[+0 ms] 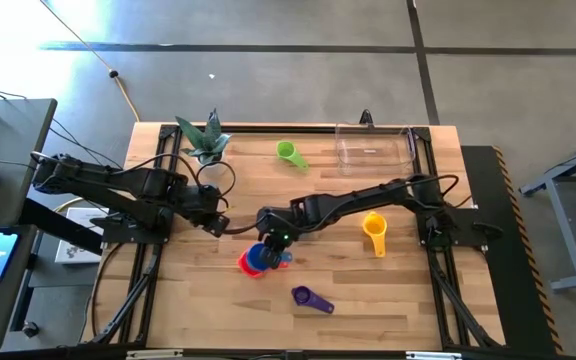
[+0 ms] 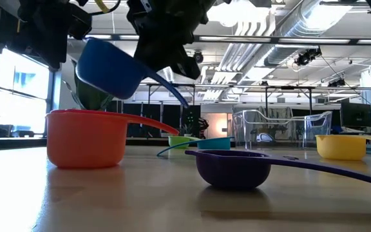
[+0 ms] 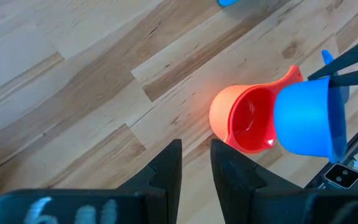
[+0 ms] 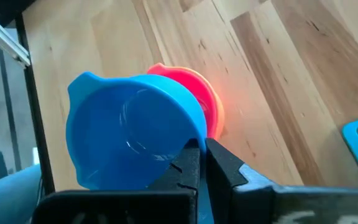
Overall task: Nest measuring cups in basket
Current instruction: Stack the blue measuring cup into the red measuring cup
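My right gripper (image 1: 268,240) is shut on the blue cup (image 2: 108,71), which hangs just above the red cup (image 2: 85,138) standing on its base on the table. My left gripper (image 1: 220,226) hovers to the red cup's left, empty, its fingers (image 3: 166,168) a narrow gap apart. The purple cup (image 1: 311,298) lies near the front, the yellow cup (image 1: 374,232) to the right and the green cup (image 1: 288,152) at the back. A teal cup (image 2: 214,143) shows in the low view. The clear basket (image 1: 373,146) stands at the back right. I see no separate orange cup. My right gripper pinches the blue cup's handle (image 4: 194,146) between its two fingers, right where it joins the bowl. The fingers come from above, slanting down. The cup is lifted clear and tilted, and the handle's free end (image 2: 182,100) sticks out below the gripper.
A white pot with a green plant (image 1: 206,140) stands at the back left. The bare wooden tabletop (image 1: 388,290) stretches along the front right. A black frame rail (image 1: 288,127) runs along the table's far edge.
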Robot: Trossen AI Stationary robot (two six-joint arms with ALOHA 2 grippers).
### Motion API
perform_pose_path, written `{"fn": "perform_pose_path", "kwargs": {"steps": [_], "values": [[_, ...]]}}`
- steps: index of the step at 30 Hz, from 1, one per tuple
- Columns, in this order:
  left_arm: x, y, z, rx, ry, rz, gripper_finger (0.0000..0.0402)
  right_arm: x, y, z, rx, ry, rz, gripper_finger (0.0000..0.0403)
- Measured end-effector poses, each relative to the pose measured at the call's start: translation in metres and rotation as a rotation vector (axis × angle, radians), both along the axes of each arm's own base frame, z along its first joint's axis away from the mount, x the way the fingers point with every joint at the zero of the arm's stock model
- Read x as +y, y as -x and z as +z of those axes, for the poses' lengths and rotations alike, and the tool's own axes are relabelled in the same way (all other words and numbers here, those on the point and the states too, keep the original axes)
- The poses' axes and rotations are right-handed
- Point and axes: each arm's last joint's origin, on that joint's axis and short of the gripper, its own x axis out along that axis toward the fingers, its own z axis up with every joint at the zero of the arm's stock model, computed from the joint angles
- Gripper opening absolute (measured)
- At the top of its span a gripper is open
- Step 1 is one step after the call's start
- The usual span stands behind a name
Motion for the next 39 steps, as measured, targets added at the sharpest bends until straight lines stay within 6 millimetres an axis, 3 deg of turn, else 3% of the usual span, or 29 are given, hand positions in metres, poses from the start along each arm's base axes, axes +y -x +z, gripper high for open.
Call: {"fn": "perform_pose_path", "kwargs": {"steps": [19,33,39], "values": [[0.0,0.0,0.0,0.0,0.0,0.005,0.0076,0.002,-0.01,-0.019,-0.001,-0.011,-0.014,0.0],[0.0,0.0,0.0,0.0,0.0,0.005,0.0076,0.001,-0.011,-0.019,-0.009,-0.008,-0.019,0.0001],[0.0,0.0,0.0,0.0,0.0,0.005,0.0076,0.002,-0.011,-0.019,-0.012,-0.002,-0.009,0.0022]]}}
